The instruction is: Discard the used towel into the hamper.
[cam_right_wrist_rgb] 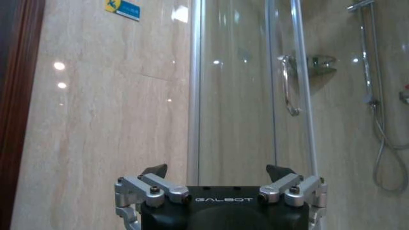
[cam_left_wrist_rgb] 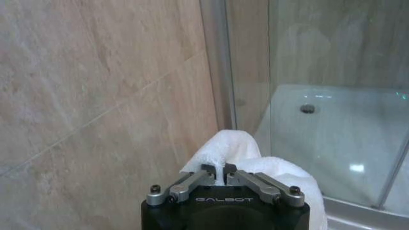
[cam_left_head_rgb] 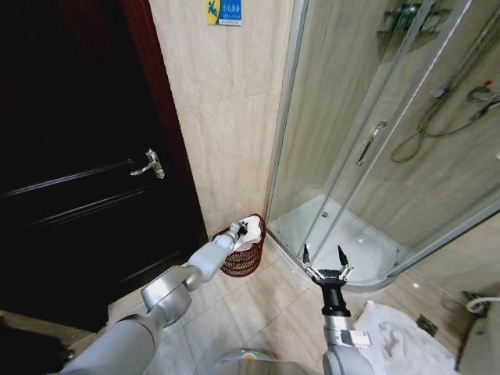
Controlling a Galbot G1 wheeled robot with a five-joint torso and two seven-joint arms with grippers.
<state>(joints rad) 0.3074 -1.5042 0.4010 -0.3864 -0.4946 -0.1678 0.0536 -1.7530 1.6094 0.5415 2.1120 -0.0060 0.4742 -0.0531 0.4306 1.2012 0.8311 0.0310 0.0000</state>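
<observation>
A dark red-brown wire hamper (cam_left_head_rgb: pixel 237 264) stands on the floor in the corner between the tiled wall and the shower enclosure. Directly above its rim my left gripper (cam_left_head_rgb: pixel 244 230) is shut on the white towel (cam_left_head_rgb: pixel 251 233), which hangs down into the hamper's opening. In the left wrist view the towel (cam_left_wrist_rgb: pixel 238 153) bulges up between the closed fingers of my left gripper (cam_left_wrist_rgb: pixel 221 170), close to the wall. My right gripper (cam_left_head_rgb: pixel 324 255) is held up, open and holding nothing, in front of the shower tray; the right wrist view shows its spread fingers (cam_right_wrist_rgb: pixel 153 171).
A dark wooden door (cam_left_head_rgb: pixel 86 172) with a metal handle is on the left. The curved glass shower enclosure (cam_left_head_rgb: pixel 367 148) and its white tray (cam_left_head_rgb: pixel 344 234) fill the right. Another white cloth (cam_left_head_rgb: pixel 398 340) lies on the floor at lower right.
</observation>
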